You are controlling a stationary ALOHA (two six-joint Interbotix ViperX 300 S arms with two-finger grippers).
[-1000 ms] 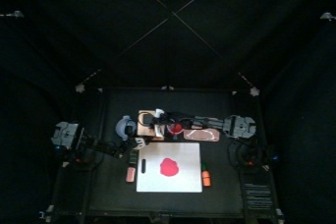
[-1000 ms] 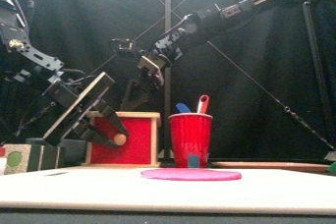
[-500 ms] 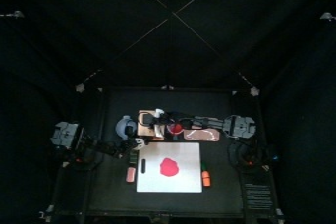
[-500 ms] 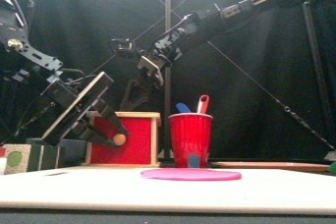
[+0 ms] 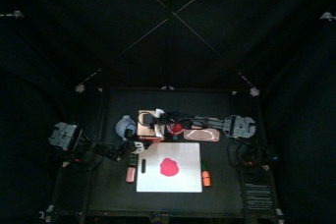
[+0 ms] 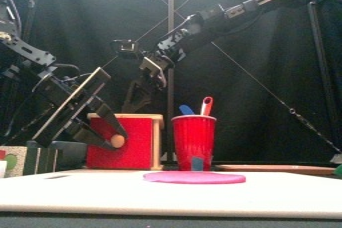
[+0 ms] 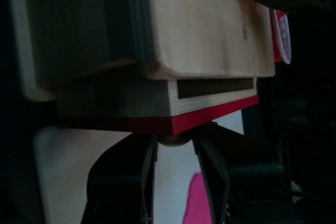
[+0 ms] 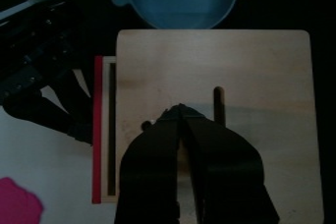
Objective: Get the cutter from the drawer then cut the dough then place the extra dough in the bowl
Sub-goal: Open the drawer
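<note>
Your post is a robotics lab's test booth, not a real kitchen: black curtains close in a small black table, a left arm and a right arm reach over it, and the kitchenware is make-believe, a red cup of toy knives beside a pale wooden box.

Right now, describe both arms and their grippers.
Left arm and right arm are black, jointed, with black cables. The left gripper looks black outside; the right gripper carries a pale cross-plate. Both pairs of jaws are black and taper.
</note>
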